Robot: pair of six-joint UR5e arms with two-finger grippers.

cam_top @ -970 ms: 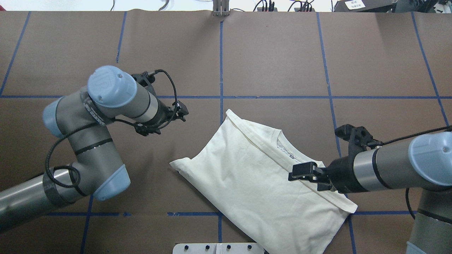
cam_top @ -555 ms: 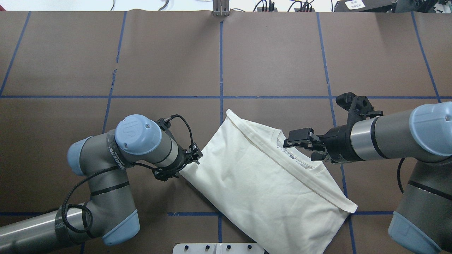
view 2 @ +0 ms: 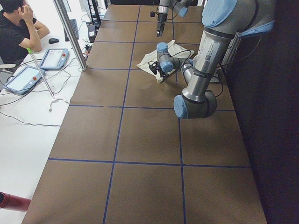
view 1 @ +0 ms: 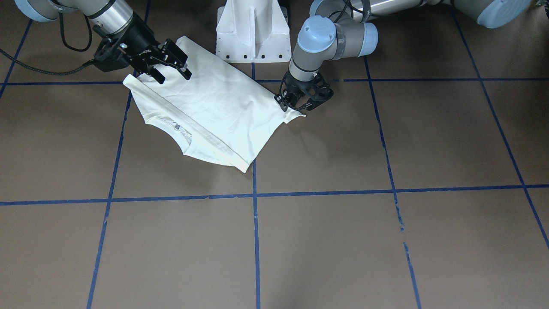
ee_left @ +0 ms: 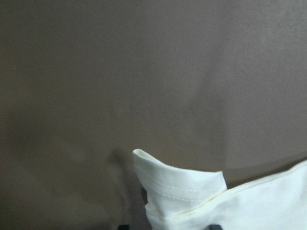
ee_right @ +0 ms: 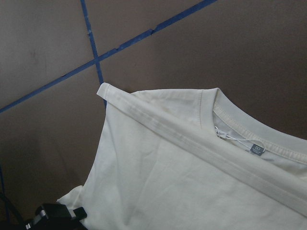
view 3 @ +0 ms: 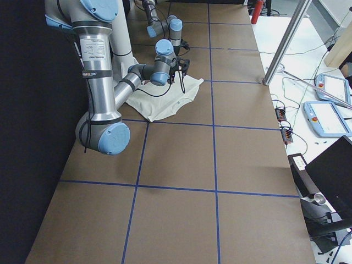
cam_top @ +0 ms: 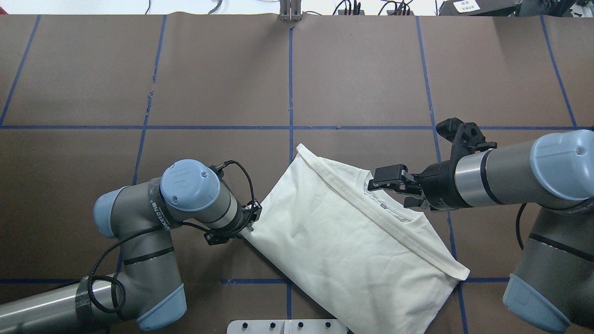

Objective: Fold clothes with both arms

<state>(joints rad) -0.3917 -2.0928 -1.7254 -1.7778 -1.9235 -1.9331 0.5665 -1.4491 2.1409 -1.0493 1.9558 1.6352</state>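
Reaching in from the overhead view's left, the L arm (cam_top: 153, 218) bends down w/ its left gripper (cam_top: 249, 221) right at the near-left corner of the T-shirt (cam_top: 343, 241). Wrist cam shows that corner curled up off the counter (cam_top: 371, 69), sitting btwn two dark fingertips that stand apart. So the gripper is part-open and straddles the cloth w/o pinching it.

The shirt is folded, plain cream side up, lying diagonally across the blue tape grid. It sits mostly right of the centre line, close to the white pedestal base (cam_top: 287, 327). A hem band runs slantwise across it. The collar (cam_top: 387, 206) peeks out on the far-right side, w/ a small neck label (ee_right: 256, 149) inside. No print shows in any view.

The R arm (cam_top: 506, 174) comes in from the right edge. Its right gripper (cam_top: 389, 186) hangs above the collar area, fingers spread wide, nothing held, not touching the cloth.
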